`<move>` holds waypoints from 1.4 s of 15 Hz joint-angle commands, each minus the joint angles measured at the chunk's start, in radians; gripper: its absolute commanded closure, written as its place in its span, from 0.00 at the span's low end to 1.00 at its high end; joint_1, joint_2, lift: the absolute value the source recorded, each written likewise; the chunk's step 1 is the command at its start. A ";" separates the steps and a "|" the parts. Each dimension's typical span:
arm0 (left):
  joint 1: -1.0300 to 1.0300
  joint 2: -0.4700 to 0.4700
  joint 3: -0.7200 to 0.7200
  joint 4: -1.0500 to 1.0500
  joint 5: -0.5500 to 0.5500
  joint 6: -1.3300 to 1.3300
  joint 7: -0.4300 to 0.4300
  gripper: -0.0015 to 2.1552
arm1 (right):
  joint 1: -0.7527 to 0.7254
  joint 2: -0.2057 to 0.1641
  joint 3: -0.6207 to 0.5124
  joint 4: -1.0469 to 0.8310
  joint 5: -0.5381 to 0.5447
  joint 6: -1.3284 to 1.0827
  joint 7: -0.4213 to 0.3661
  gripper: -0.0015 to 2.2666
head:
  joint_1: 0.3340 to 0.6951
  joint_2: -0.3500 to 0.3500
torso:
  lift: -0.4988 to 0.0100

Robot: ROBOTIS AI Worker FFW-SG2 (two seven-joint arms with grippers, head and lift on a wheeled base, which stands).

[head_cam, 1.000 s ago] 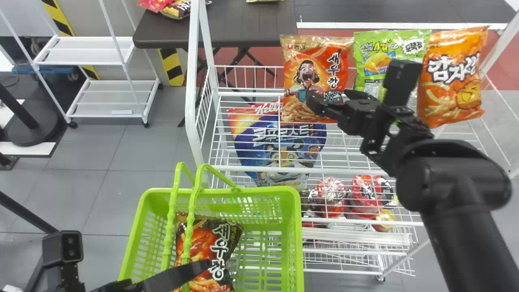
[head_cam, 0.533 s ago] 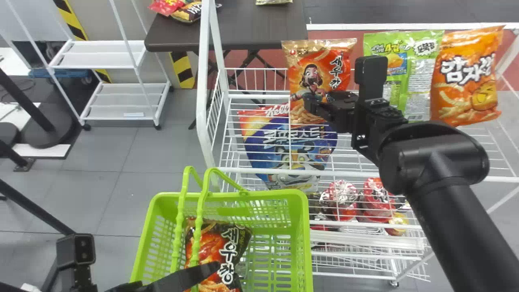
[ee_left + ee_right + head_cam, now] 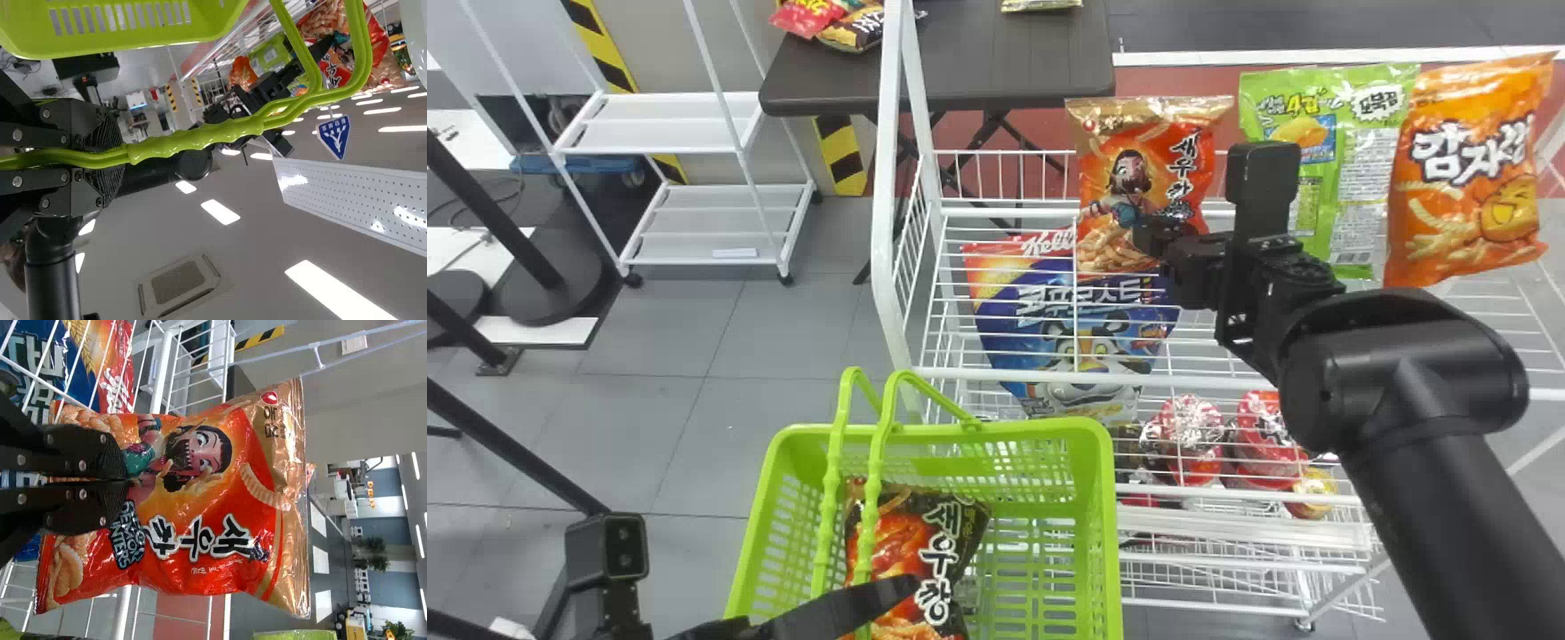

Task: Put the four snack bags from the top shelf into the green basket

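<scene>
So the right gripper [image 3: 1158, 238] has the orange-and-gold snack bag [image 3: 1116, 147] pinched low, upright at the top shelf [image 3: 1005, 212]. Left gripper [image 3: 885, 597] is clamped around the green basket [image 3: 1094, 533]'s handles [image 3: 878, 444], black-and-red snack bag [image 3: 903, 533] inside.

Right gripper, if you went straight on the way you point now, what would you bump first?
The right gripper would push into the red-and-gold snack bag. Its fingers look shut on the bag's front, though it's hard to tell how deep they pinch.
</scene>
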 commanded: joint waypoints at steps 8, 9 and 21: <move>-0.020 0.001 0.009 0.014 0.001 0.000 0.009 1.00 | 0.437 -0.010 -0.117 -0.700 -0.086 0.250 0.124 0.99 | 1.00 0.62 | 0.98; -0.025 0.001 0.009 0.020 0.000 0.000 0.010 1.00 | 0.489 -0.010 -0.121 -0.771 -0.106 0.278 0.129 0.99 | 1.00 0.63 | 0.98; -0.052 -0.001 0.004 0.048 -0.008 0.003 0.018 1.00 | 0.842 -0.038 -0.103 -1.100 -0.376 0.671 0.178 0.99 | 1.00 0.91 | 0.98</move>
